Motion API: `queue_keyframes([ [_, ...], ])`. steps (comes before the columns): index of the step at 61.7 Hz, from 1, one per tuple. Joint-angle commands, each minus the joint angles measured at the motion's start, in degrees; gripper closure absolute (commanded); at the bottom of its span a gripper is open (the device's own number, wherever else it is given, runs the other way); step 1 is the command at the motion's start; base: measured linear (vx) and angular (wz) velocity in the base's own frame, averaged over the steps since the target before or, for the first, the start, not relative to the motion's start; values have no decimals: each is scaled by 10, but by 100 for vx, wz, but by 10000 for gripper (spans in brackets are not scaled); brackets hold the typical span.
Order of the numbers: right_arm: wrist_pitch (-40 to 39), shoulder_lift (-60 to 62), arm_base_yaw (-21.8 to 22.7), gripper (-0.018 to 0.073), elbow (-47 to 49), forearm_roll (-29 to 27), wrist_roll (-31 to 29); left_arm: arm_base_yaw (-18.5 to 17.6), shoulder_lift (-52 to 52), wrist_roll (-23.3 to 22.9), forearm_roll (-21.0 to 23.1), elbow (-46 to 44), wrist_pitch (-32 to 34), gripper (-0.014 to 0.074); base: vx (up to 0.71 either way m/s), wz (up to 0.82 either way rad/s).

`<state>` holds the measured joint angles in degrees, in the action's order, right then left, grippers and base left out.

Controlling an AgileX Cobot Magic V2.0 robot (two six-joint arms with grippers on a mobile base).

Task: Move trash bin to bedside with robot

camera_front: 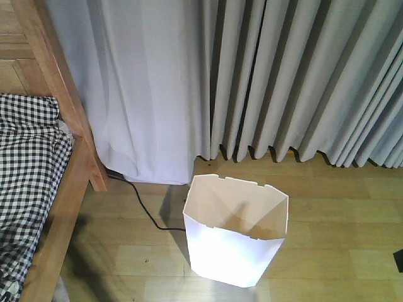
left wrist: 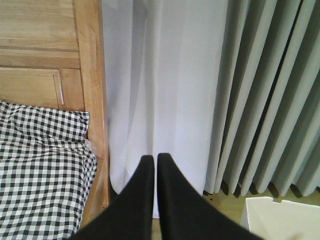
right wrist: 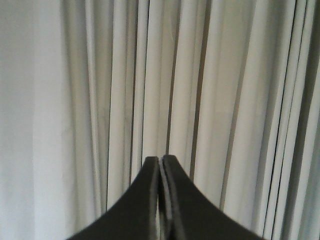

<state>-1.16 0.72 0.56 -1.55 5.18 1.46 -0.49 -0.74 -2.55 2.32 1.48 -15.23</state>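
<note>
On the floor (camera_front: 327, 245) beside the bed (camera_front: 38, 189), right of its post, stands the bin (camera_front: 233, 245), upright before the curtains (camera_front: 283, 75); no writing shows. Left gripper (left wrist: 152, 159) and right gripper (right wrist: 161, 160) both point at the curtains, fingers pressed together, holding nothing.

Bare floor (camera_front: 352, 251) surrounds the trash bin (camera_front: 234, 236); a cable (camera_front: 141, 204) crosses toward the bed (camera_front: 47, 189).
</note>
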Motion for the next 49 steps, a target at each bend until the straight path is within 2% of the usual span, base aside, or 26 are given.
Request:
queue_keyframes([
  [1, -32, 6, -1, 568, -4, 12, 6, -4, -8, -3, 3, 11, 40, 602, 0, 0],
  [49, -29, 6, -1, 568, -4, 11, 6, -4, -8, -3, 3, 11, 40, 602, 0, 0],
])
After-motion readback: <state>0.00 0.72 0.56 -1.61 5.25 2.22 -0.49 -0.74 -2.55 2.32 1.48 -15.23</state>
